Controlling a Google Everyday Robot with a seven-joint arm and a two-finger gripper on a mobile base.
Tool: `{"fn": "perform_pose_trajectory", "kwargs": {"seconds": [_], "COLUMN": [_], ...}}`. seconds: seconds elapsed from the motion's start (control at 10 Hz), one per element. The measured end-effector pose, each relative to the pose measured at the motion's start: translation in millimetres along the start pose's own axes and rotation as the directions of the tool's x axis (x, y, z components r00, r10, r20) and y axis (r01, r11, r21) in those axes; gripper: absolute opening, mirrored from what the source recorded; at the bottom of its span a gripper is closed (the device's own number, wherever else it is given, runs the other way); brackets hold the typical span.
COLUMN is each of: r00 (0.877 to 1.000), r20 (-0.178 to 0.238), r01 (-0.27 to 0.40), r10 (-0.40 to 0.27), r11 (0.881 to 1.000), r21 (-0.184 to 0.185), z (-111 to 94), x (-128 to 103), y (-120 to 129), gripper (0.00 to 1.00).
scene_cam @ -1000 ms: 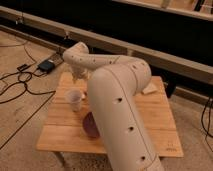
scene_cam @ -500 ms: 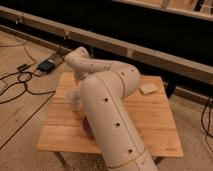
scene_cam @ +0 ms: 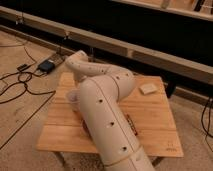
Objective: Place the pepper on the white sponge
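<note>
**Position of the parts.** The arm rises from the near edge and crosses the middle of the table. It bends at the elbow, and the forearm runs back toward the far left corner. The gripper is concealed behind the arm's own links, on the left half of the table near the white cup. The jaws are partly open, but it cannot be told whether they hold anything.

**Task items.** The pepper is not visible, either held or lying behind the arm, so its long axis cannot be read. The white sponge lies flat near the far right edge of the table, uncovered and well apart from the cup.

**Governing relation.** The sponge lies to the right of the concealed gripper, on the other side of the elbow. The transfer therefore probably calls for a rightward travel across the table.

**Change from earlier frames.** The sponge has not shifted. One second ago the large link stood further right and left the cup fully exposed. It has since swung left, and the posture has barely altered in the last half second.
</note>
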Motion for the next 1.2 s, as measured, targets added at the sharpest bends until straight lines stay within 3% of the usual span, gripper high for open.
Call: {"fn": "perform_pose_trajectory", "kwargs": {"seconds": [0.2,0.4,0.6,1.2], "r00": [1.0,0.998,0.998,0.999], "r20": [0.0,0.031,0.036,-0.001], "r01": [0.002,0.046,0.053,0.04], "r10": [-0.002,-0.046,-0.054,-0.04], "r11": [1.0,0.999,0.998,0.999], "r21": [0.0,0.015,0.027,0.029], "z": [-0.2,-21.2,-23.4,-10.0], "x": [-0.2,-14.5,-16.1,-5.1], "y": [0.4,11.9,8.7,5.2], "gripper": [0.65,0.65,0.65,0.65]}}
